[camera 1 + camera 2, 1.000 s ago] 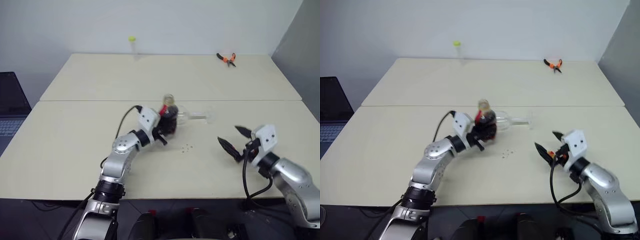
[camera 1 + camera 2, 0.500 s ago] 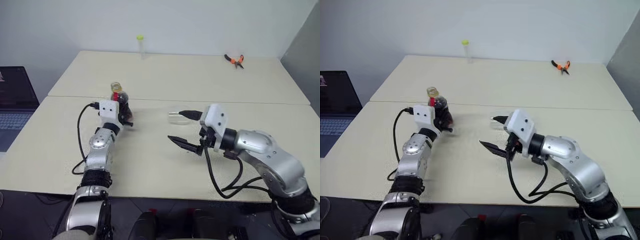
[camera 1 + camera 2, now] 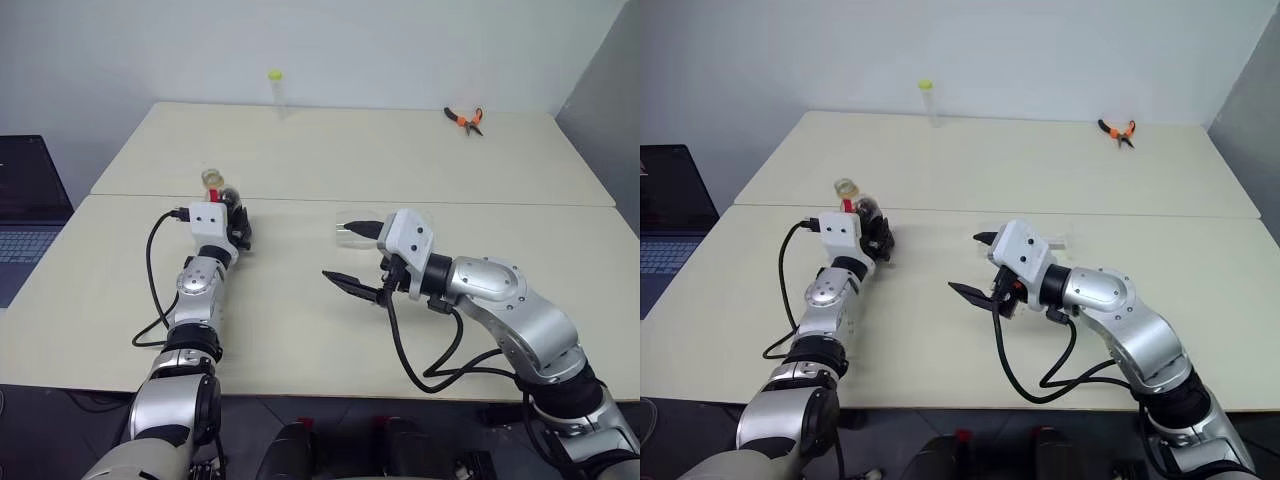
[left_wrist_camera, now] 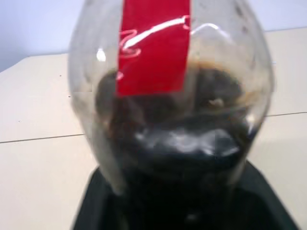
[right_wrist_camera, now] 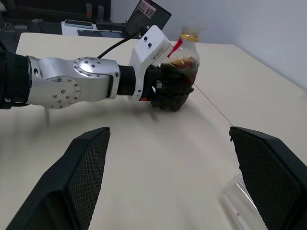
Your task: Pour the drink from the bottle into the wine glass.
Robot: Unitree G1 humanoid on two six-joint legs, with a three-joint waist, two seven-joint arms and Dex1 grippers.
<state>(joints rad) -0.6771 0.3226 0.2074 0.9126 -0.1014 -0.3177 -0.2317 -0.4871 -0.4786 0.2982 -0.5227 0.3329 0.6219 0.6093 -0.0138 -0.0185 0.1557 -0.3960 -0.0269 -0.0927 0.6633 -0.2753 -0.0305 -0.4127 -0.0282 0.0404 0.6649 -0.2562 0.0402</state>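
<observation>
**Pour not started: glass down on its side, bottle standing**

I've got the small squat clear plastic bottle with the red label (image 5: pixel 181 64) upright on the pale bench (image 3: pixel 400 150), sitting right between my left jaws. They wrap its lower body. I can't tell whether they are pinching it or just standing loose around it. The dark brown cola-like drink (image 4: pixel 182 143) is all in the bottle's lower half. The top looks yellowish, and I can't tell if the cap is on.

My right jaws are spread wide, holding nothing, pointing level across the bench toward the bottle. The clear stemmed wine glass (image 3: pixel 347 231) lies on its side on the bench just beside the far finger of the right jaws, not between them. It looks empty, with no dark liquid in it.

My read on progress: nothing poured. What's left:
- stand the glass upright, likely with the right jaws
- get a firm hold on the bottle
- open it if it's capped
- tip the drink into the bowl
</observation>
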